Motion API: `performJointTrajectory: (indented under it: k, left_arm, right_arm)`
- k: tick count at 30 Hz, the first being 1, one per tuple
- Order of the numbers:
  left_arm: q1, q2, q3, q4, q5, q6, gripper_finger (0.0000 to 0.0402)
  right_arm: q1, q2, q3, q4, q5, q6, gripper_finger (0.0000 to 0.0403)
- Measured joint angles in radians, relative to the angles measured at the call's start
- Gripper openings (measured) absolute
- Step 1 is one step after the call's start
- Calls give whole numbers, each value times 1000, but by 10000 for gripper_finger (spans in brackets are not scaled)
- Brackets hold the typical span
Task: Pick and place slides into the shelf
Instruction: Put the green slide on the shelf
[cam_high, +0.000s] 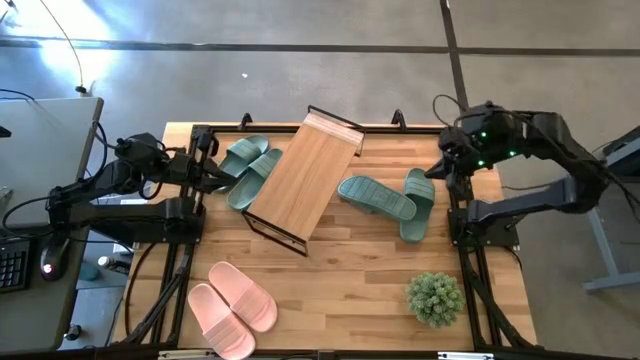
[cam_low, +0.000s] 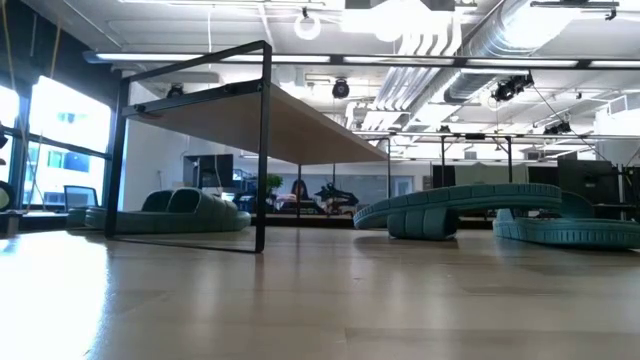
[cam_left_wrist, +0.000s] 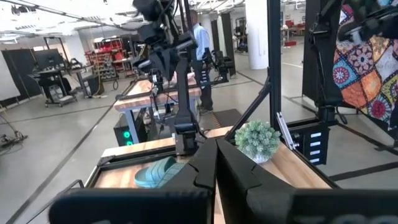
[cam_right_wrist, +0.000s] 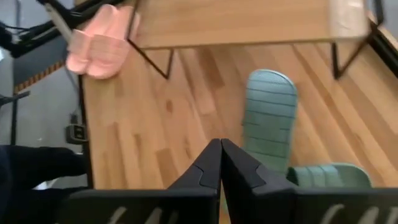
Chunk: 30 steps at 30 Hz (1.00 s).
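Note:
The shelf (cam_high: 300, 180) stands askew mid-table, its bamboo top up and its black wire legs (cam_low: 262, 150) on the wood. Two sage green slides (cam_high: 250, 165) lie by its left side. Two more green slides (cam_high: 378, 196) (cam_high: 418, 205) lie to its right, one sole up and one sole down. The pink pair (cam_high: 230, 305) rests near the front left edge. My left gripper (cam_high: 215, 170) hovers shut at the table's left edge beside the left green pair. My right gripper (cam_high: 440, 170) hovers shut above the right edge; its wrist view shows a green slide (cam_right_wrist: 268, 118) beyond the shut fingers (cam_right_wrist: 220, 163).
A small green potted plant (cam_high: 435, 297) stands near the front right corner. Black frame rails run along both side edges of the table (cam_high: 350, 270). Bare wood lies between the pink slides and the plant. A desk with a keyboard sits off the left side.

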Motion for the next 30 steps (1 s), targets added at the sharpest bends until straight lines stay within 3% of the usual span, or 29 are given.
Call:
performJointTrajectory:
  k: [7, 12, 15, 20, 30]
  left_arm:
    - [0, 0, 0, -1, 0, 0, 1]
    - [0, 0, 0, -1, 0, 0, 1]
    - [0, 0, 0, -5, 0, 0, 1]
    - [0, 0, 0, -40, -1, 1, 1]
    - [0, 0, 0, -116, -2, 32, 1]
  right_arm:
    - [292, 119, 161, 37, 133, 148, 0]
    - [516, 199, 149, -55, 318, 271, 0]
    - [626, 254, 78, -159, 457, 418, 0]
    - [736, 329, -118, -81, 637, 543, 0]
    - [745, 532, -477, -19, 626, 821, 15]
